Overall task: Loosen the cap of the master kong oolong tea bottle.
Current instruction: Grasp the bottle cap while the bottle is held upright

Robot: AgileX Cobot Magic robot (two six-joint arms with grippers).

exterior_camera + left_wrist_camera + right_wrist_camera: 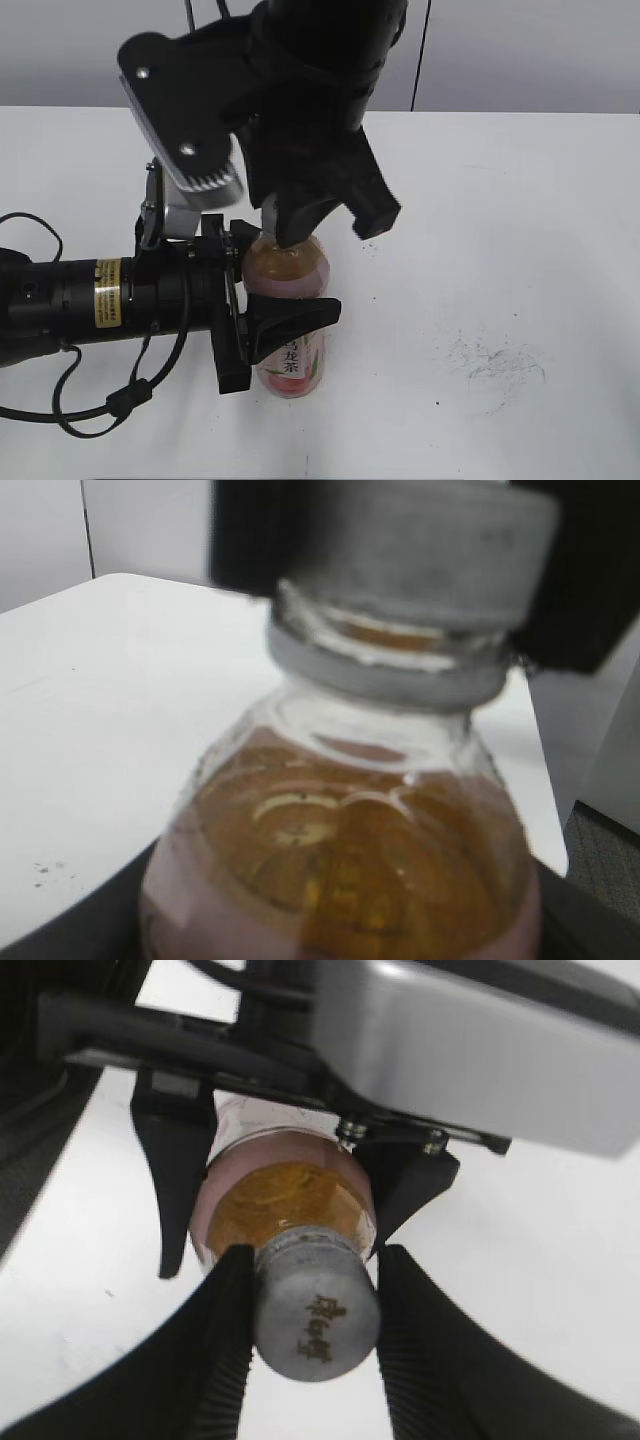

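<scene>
Bottle [290, 330] stands upright, left jaws clamped on its body, right jaws clamped on cap [318, 1322]

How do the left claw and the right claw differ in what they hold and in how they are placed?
The left claw comes in level from the side and is closed on the body of the master kong oolong tea bottle; the right claw comes from above and is closed on the cap. The left claw's fingers stand wider apart, around the wide body; the right claw's fingers stand closer, around the narrow cap. Both are black.
</scene>
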